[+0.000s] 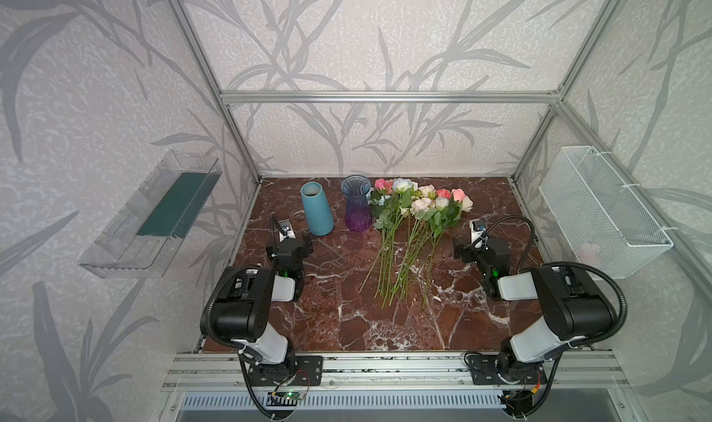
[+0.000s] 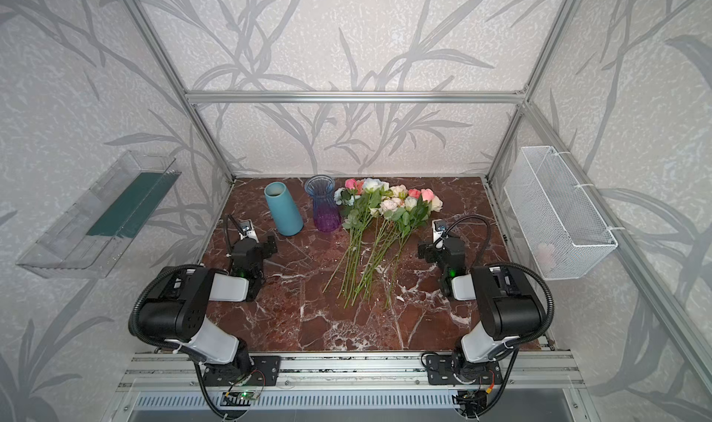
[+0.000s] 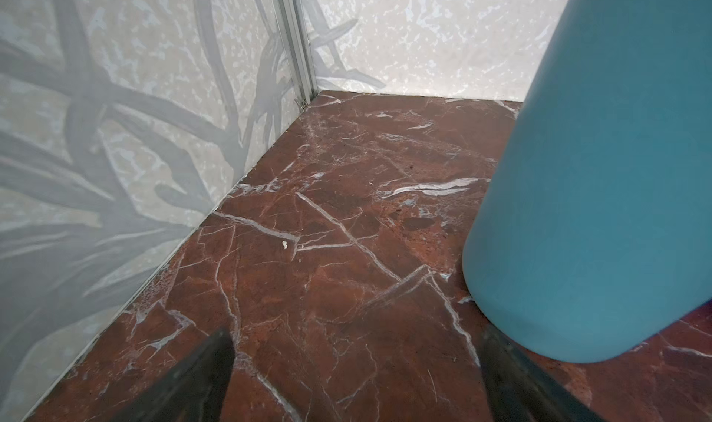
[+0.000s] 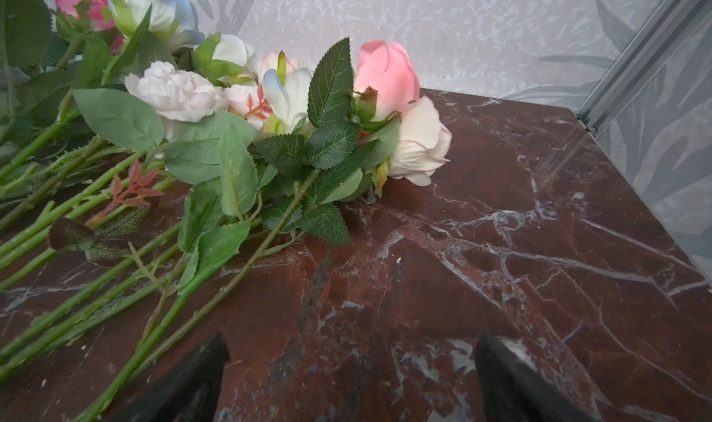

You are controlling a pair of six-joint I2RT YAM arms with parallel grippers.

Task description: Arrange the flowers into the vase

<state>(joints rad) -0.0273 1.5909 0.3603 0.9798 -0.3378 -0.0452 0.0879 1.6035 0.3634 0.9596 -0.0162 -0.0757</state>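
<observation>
The flowers (image 1: 418, 208) lie in a loose bunch on the red marble table (image 1: 346, 323), right of centre. Their pink, cream, white and pale blue heads point to the back wall and their green stems toward the front. Left of them stand two vases, a blue-to-purple glass vase (image 1: 356, 204) and a teal vase (image 1: 316, 208). My left gripper (image 1: 289, 244) hangs open just left of the teal vase (image 3: 597, 208), holding nothing. Open too and empty, my right gripper (image 1: 479, 246) sits right of the flowers (image 4: 231, 131), with bare marble between its fingers.
A clear plastic tray (image 1: 154, 216) hangs on the left wall. On the right wall hangs a white wire basket (image 1: 605, 212). Aluminium frame posts (image 1: 239, 139) and papered walls close the table at the back and sides.
</observation>
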